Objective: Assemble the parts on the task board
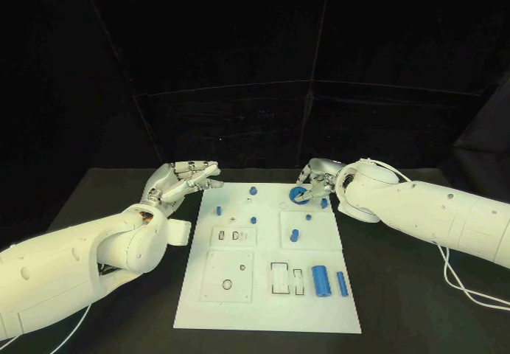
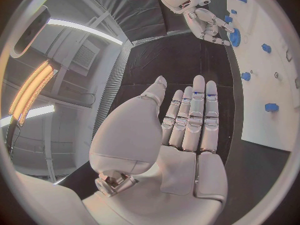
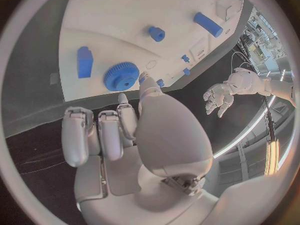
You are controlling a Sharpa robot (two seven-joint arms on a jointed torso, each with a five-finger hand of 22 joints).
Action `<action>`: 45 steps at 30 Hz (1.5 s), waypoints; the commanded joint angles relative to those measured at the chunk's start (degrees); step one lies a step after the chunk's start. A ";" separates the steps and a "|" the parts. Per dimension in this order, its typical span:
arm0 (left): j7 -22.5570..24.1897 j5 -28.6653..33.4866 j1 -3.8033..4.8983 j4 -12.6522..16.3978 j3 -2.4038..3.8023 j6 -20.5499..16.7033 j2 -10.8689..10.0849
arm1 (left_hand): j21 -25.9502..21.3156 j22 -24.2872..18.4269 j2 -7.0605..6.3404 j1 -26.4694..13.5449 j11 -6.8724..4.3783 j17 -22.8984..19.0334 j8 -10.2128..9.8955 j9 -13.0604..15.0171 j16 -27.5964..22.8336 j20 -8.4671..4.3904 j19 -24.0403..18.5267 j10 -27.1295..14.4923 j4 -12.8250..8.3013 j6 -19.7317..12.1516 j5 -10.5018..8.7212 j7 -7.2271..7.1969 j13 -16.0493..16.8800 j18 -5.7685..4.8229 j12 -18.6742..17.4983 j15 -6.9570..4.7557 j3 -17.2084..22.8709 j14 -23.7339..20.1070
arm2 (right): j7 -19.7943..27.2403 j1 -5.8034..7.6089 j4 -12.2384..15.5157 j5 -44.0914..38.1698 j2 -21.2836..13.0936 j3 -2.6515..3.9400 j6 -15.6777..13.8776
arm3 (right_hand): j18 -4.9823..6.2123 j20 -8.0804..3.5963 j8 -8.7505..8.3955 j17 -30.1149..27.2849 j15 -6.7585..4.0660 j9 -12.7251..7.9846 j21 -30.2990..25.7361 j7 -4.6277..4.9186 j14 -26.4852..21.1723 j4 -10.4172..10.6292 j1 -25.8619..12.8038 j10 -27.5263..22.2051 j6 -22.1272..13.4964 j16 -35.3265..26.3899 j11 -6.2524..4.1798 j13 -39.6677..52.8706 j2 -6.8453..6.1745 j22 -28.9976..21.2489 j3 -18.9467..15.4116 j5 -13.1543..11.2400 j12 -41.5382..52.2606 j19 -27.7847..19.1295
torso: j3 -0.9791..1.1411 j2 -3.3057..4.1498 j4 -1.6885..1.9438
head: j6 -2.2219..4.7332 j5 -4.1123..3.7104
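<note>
Task board: I see the white plate lying flat in the middle of the black surface, long side running away from me.
Gear: a blue toothed wheel lies on the board's far right part; in the right wrist view I see it flat on the plate, just beyond the fingertips.
Right hand: it sits at the board's far right corner, right over the gear. From the wrist view I read the fingers as loosely curled with nothing between them; whether a fingertip touches the gear I cannot tell.
Left hand: it hovers off the board's far left corner, over the dark surface. The left wrist view shows its palm flat and fingers straight, holding nothing.
Cylinders: a thick blue cylinder and a thinner blue rod lie side by side at the board's near right, well apart from both hands.
Small pegs: several small blue pieces, such as one mid-board, stand between the hands and the cylinders.
</note>
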 commanded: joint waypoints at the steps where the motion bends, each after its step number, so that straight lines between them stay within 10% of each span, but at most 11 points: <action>1: 0.26 -0.25 0.07 0.02 0.04 0.74 0.07 | -0.29 -0.13 0.28 -0.17 -0.04 0.15 -0.34 -0.02 -0.40 0.15 0.15 -0.24 -0.41 0.07 -0.03 0.08 -0.04 0.84 -0.26 0.39 -0.01 0.09 | -0.04 0.05 -0.05 -1.49 0.05 0.05 2.39 | -1.04 0.04 0.47 2.38 0.45 0.00 0.38 0.00 3.60 -0.44 0.24 0.57 0.52 0.41 -0.05 0.82 0.46 6.12 -0.06 0.18 0.61 0.50 | 0.00 -0.02 -0.09 | -0.10 -0.04; 28: 0.19 -0.25 0.04 -0.23 0.02 0.78 0.12 | -0.29 -0.13 0.28 -0.17 -0.04 0.15 -0.34 -0.02 -0.40 0.15 0.15 -0.24 -0.41 0.07 -0.03 0.08 -0.04 0.84 -0.26 0.39 -0.01 0.09 | 0.22 -0.31 0.12 -5.43 0.29 0.04 0.08 | -1.33 -0.25 2.16 3.79 0.06 -0.12 0.98 -0.44 3.73 -7.19 5.60 1.63 5.44 0.98 -0.55 4.38 5.05 7.61 9.05 -3.48 3.03 1.31 | 0.03 -0.01 -0.08 | -0.38 -0.04; 45: 0.05 -0.25 0.03 -0.14 0.01 0.83 0.04 | -0.29 -0.13 0.28 -0.17 -0.04 0.15 -0.34 -0.02 -0.40 0.15 0.15 -0.24 -0.41 0.07 -0.03 0.08 -0.04 0.84 -0.26 0.39 -0.01 0.09 | 1.03 -0.83 10.36 -10.55 -1.01 0.08 -14.72 | -1.77 -1.08 1.57 4.70 -0.83 -0.26 1.74 -1.74 3.92 -8.25 -0.08 3.27 9.80 1.27 -1.64 6.78 2.88 9.58 16.01 -1.34 4.79 2.67 | -0.06 -0.08 0.01 | -0.28 0.09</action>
